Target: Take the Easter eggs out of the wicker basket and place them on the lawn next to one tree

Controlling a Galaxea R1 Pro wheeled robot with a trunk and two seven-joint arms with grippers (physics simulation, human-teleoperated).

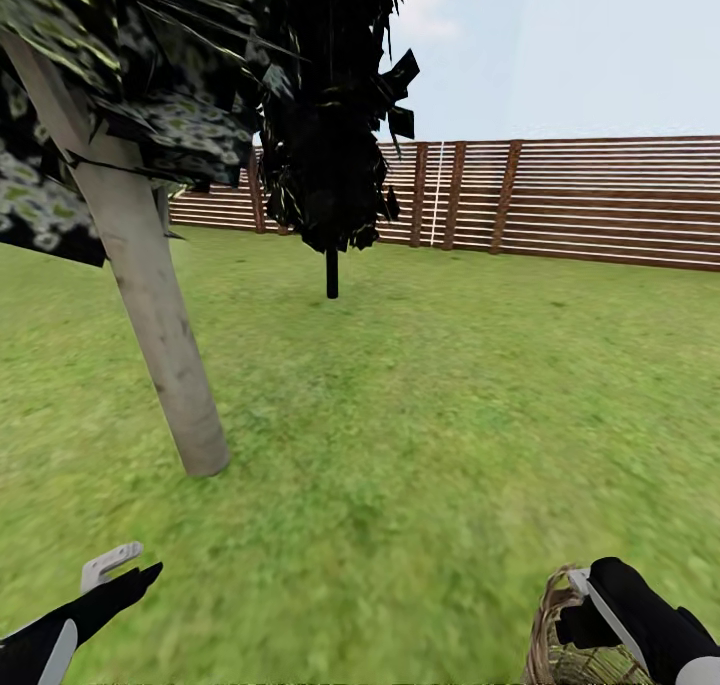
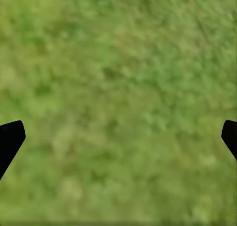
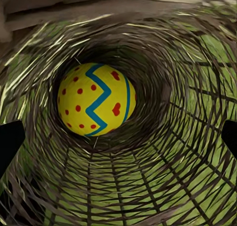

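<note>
Right claw [image 3: 118, 137] hung released over the tan woven wicker basket [image 3: 187, 152]; inside, at its bottom, lay one yellow egg [image 3: 96, 100] with red spots and blue zigzag. Left claw [image 2: 118, 137] spread empty above mottled green lawn [image 2: 118, 87].

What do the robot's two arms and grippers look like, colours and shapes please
Both arms are matte black with pale grey-white parts. The left gripper pairs a tapered black finger with a light grey bracket-shaped piece, and the forearm carries a white panel. The right gripper is bulkier, rounded and black, crossed by a slim grey-white strip. In the wrist views the fingertips are plain black wedges.
</note>
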